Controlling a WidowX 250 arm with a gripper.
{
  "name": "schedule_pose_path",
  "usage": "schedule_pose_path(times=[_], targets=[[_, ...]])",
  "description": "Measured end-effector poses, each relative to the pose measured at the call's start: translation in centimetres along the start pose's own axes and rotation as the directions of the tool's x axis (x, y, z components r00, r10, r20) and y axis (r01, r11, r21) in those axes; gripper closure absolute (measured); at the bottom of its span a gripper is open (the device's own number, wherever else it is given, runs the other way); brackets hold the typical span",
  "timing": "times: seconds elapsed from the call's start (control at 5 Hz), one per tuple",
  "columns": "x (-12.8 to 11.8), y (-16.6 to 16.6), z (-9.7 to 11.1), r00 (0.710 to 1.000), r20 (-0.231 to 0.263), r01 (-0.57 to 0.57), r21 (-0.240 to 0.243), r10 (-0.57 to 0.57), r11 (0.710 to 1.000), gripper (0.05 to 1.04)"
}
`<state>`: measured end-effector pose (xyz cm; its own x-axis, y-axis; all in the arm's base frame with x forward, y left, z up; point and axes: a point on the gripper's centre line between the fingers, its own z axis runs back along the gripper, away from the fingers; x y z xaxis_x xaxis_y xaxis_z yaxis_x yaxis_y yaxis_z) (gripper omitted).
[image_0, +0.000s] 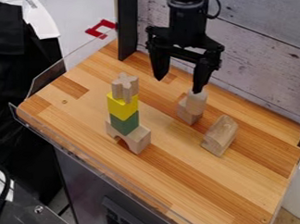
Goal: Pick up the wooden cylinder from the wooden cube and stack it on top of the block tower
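1 black arm (187, 20) from the top edge, gripper (180, 84) hanging down, 2 fingers (202, 77) spread apart

On a tabletop (180, 184), a tower stands left of centre: an arch block (138, 139) at the bottom, a lower middle block (125, 124) on it, an upper middle block (123, 106) above that, and a cross-shaped block (125, 88) on top. To the tower's right, a cylinder (197, 102) is set at a small block (188, 113); farther right and nearer the viewer lies a separate block (220, 135). A wall (250, 73) rises behind.
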<state>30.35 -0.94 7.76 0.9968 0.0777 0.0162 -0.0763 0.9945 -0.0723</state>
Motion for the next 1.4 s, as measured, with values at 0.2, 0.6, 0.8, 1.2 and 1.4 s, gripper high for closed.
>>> schedule_pose_path(times=[0.2, 0.6, 0.8, 1.2, 1.4], targets=[[-0.3, 0.0, -0.8, 1.0, -0.029, -0.002, 0.002, 0.002, 1.0, 0.083], [-0.2, -0.4, -2.2, 0.999, -0.036, -0.017, 0.008, 0.018, 1.0, 0.083], [-0.2, -0.8, -2.4, 0.999, -0.037, -0.016, 0.006, 0.017, 1.0, 0.083], [0.2, -1.6, -3.2, 0.999, -0.048, 0.002, 0.027, -0.001, 1.0, 0.083], [0.5, -1.8, -3.6, 0.998, -0.057, -0.005, 0.03, 0.007, 1.0, 0.083]])
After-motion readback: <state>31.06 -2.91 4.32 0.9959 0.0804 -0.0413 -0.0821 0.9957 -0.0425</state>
